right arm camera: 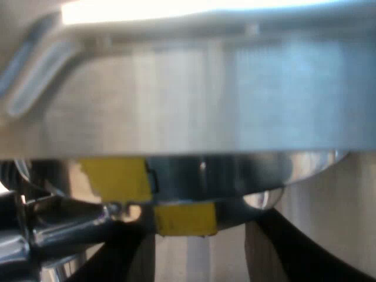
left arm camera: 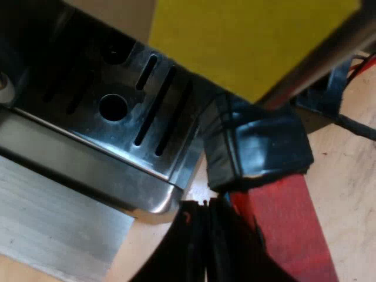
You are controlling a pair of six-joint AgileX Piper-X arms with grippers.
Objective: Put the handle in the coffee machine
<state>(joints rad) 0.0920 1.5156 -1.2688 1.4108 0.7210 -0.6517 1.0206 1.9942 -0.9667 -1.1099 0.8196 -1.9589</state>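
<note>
At the espresso machine's (left arm camera: pixel 88 153) front, just off the corner of the slotted drip tray (left arm camera: pixel 123 106), sits the handle (left arm camera: pixel 258 147): dark grip toward the machine, red end (left arm camera: pixel 288 229) toward the camera. Left hand (left arm camera: pixel 205 241) closed, fingers pressed together with only a thin seam and nothing between them, lying along the side of the red end; touching or just beside, hard to call. Right hand (right arm camera: pixel 200 244) open, fingers spread wide under the machine's steel front, by two yellow tape patches (right arm camera: pixel 117 179). Whether the handle's far end is seated in the machine is hidden.

Step looks like swinging the handle sideways to lock it. To do it well: push with the flat of the closed fingers on the red end, hold the push level so the hand doesn't slip over or under, follow the arc rather than a straight line, and steer clear of the tray corner. Right hand best kept out of the swing.

Table (left arm camera: pixel 346 147) is pale wood, bare where it shows. Nothing of the room can be made out.
</note>
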